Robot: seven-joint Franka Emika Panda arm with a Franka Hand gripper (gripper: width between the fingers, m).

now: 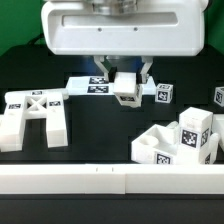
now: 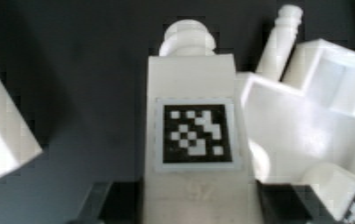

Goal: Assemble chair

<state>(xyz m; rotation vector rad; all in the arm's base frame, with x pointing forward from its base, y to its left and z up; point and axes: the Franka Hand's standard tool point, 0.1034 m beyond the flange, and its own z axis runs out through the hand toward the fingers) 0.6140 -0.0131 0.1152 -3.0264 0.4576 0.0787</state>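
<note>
My gripper point(image 1: 125, 82) hangs over the middle of the black table, shut on a thick white chair leg point(image 1: 126, 91) that it holds clear of the surface. In the wrist view the leg point(image 2: 195, 110) runs away from the camera between the two dark fingers point(image 2: 117, 203); it carries a black-and-white tag and ends in a round peg. The X-braced frame point(image 1: 34, 110) lies at the exterior view's left. The square seat block point(image 1: 160, 145) sits at the right with tagged parts point(image 1: 195, 135) standing on it.
The marker board point(image 1: 92, 85) lies flat behind the gripper. Two small tagged white pieces point(image 1: 163, 95) point(image 1: 219, 97) stand at the back right. A long white rail point(image 1: 110, 180) runs along the front edge. The robot's big white body point(image 1: 120, 28) fills the upper part of the exterior view.
</note>
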